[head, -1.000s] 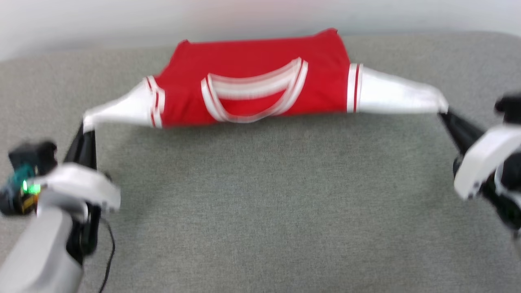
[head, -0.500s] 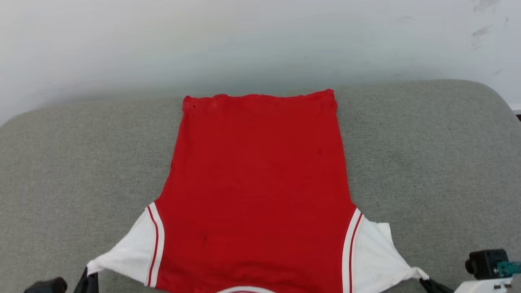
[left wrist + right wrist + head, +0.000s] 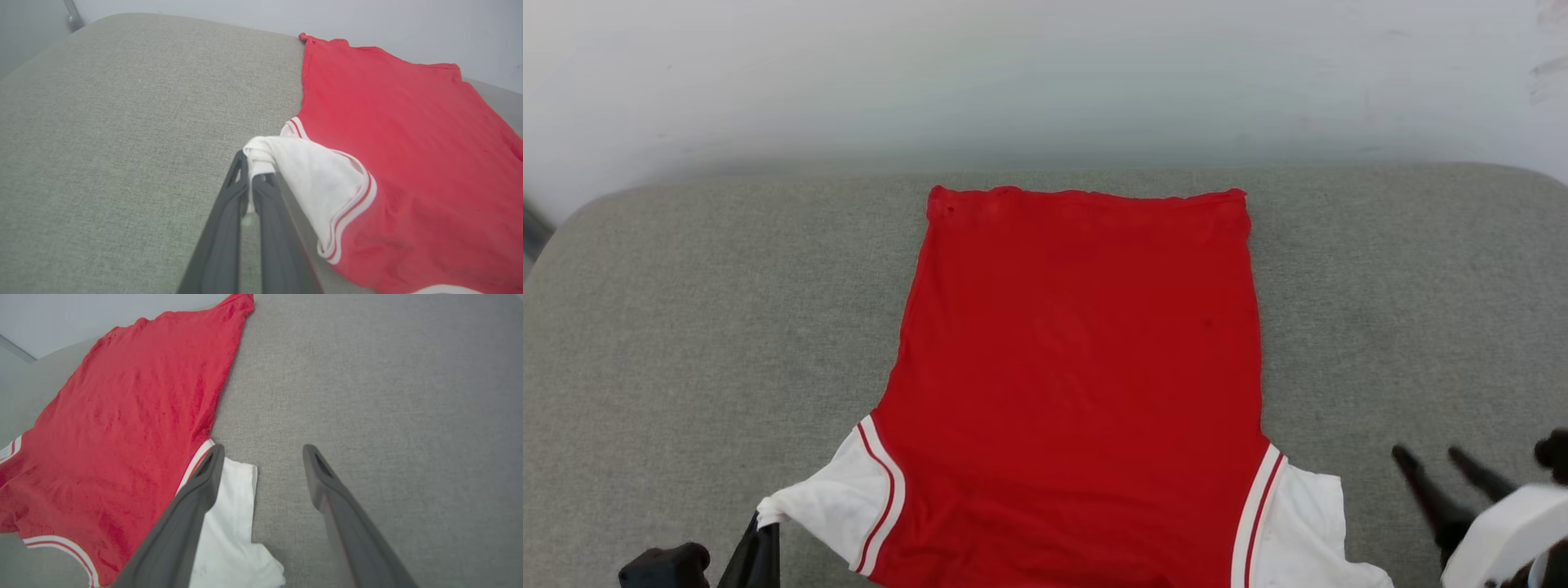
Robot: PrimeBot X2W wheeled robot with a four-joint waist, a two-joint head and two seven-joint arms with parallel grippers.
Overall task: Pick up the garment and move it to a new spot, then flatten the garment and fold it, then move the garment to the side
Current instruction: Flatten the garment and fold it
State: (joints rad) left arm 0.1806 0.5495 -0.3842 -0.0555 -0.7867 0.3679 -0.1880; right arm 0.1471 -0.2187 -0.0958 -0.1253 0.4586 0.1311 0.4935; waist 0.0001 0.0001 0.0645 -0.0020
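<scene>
Dropped since last frame: right sleeve (image 3: 1311, 523). Lower left, left gripper (image 3: 761, 524) clamped on white sleeve tip (image 3: 259, 153); centre, garment (image 3: 1078, 367) spread on grey cushion (image 3: 686, 327); lower right, right gripper (image 3: 1429, 456) spread wide, empty. Flattening near done, left release pending.

No text, number, label or brand readable anywhere, red shirt (image 3: 1078, 367) showing a plain side, grey cushion (image 3: 686, 310) unmarked
</scene>
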